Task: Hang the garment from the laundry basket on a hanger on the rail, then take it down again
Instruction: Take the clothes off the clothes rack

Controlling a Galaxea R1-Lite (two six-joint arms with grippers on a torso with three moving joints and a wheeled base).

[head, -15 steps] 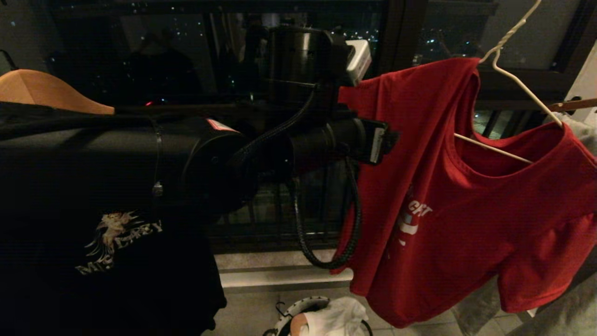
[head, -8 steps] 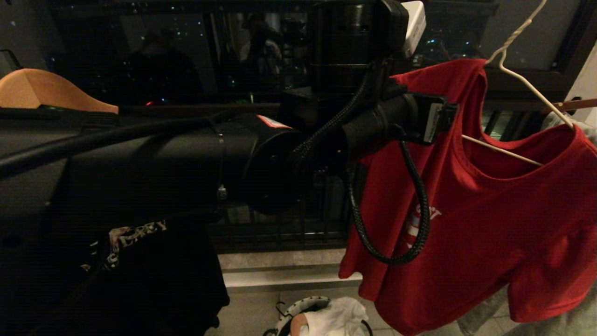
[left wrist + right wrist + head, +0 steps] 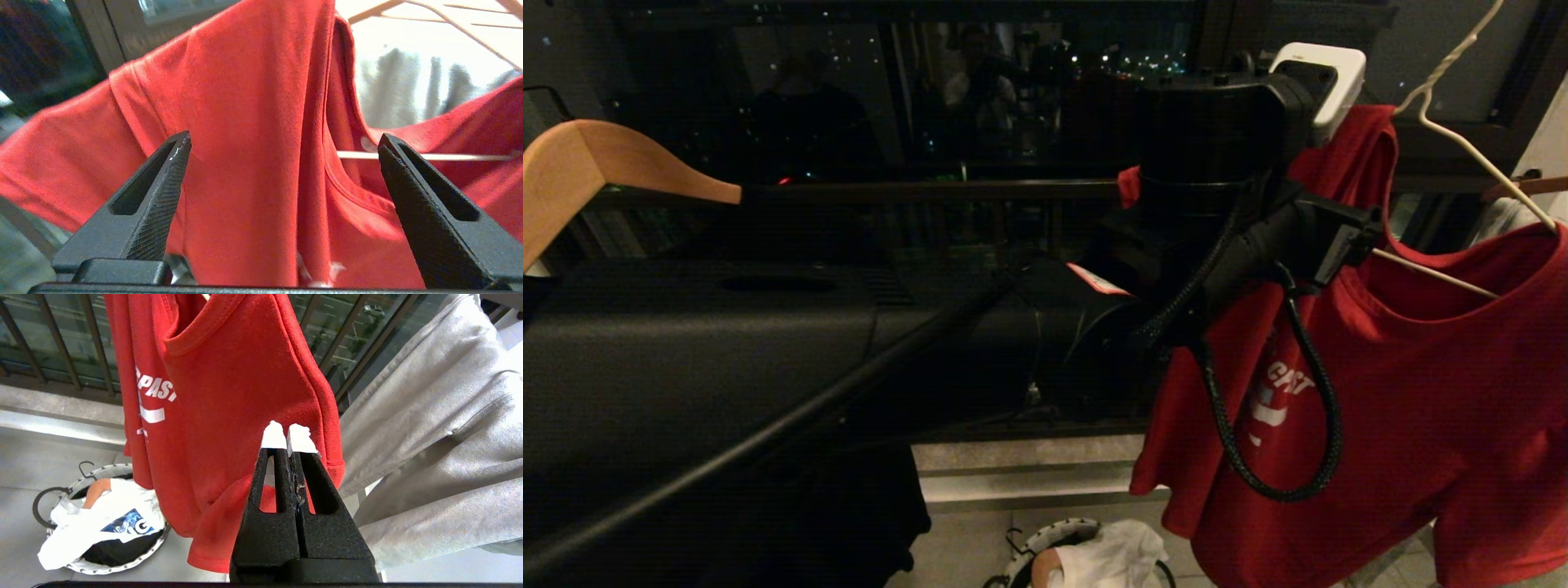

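The red garment (image 3: 1405, 392) hangs on the white wire hanger (image 3: 1478, 155) in the upper right of the head frame, its raised shoulder peak beside the left arm's wrist, its hem dropping toward the lower right. The left gripper (image 3: 282, 143) has its 2 fingers spread wide with nothing between them but air; in the left wrist frame the tall red fold of the shoulder stands dead centre between the tips, just ahead of them, its long axis running top to bottom, and the hanger's thin bar crosses level toward the right-hand finger. So the left arm is the nearer one, and the grab seems to turn on going straight forward onto that fold, clear of the wire. The right gripper (image 3: 289, 437) sits pressed together and empty at the middle of its own frame, in front of the shirt's lower side. The laundry basket (image 3: 1033, 547) lies at the bottom centre, holding a white cloth (image 3: 1111, 555).
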